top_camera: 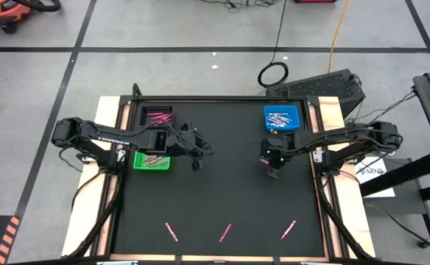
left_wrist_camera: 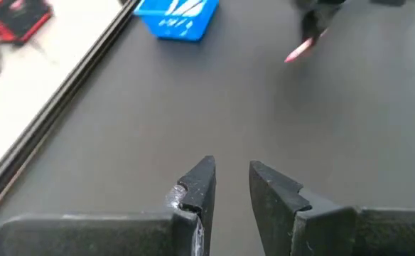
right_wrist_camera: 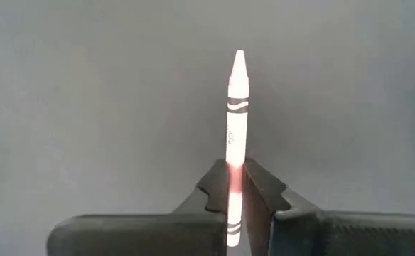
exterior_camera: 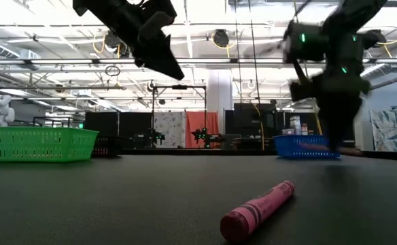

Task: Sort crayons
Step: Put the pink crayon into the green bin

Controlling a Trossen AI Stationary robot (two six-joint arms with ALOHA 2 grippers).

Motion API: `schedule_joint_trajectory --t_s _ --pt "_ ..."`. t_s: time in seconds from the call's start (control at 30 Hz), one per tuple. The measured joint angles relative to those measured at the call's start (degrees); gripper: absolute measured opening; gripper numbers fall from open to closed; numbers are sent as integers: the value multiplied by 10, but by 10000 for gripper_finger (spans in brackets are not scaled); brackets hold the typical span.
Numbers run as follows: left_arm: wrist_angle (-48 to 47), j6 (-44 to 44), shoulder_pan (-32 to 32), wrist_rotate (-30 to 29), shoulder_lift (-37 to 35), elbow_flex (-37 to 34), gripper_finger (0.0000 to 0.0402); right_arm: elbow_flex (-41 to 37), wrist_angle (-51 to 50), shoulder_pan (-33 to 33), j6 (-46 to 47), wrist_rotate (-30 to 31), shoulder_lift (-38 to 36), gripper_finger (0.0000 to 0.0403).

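Black flat bench (top_camera: 222, 191) under both arms. Blue plastic basket (top_camera: 282, 118) just behind right tool (right_wrist_camera: 236, 186); green plastic basket (top_camera: 152, 161) beside left tool (left_wrist_camera: 230, 186). Right tool clamped on pale pink crayon (right_wrist_camera: 236, 114), tip protruding past fingers. Left tool fingers apart, empty, above bench. Three magenta crayons (top_camera: 226, 233) lie well apart from both tools, near bench front edge.

3 crayons (top_camera: 227, 233) along table's (top_camera: 222, 191) front.
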Motion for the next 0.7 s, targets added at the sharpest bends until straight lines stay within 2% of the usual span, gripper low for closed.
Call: schedule_joint_trajectory --t_s 0.13,0.3,0.53,0.7 --pt "44 15 8 48 0 0 89 16 33 0 -6 -1 -33 2" --pt "76 18 15 89 0 0 89 28 120 0 -10 -7 -79 2" --pt "136 27 17 98 0 0 89 32 292 0 -20 -5 -103 2" --pt "180 -7 17 100 0 0 89 32 395 0 -35 -4 -102 2"
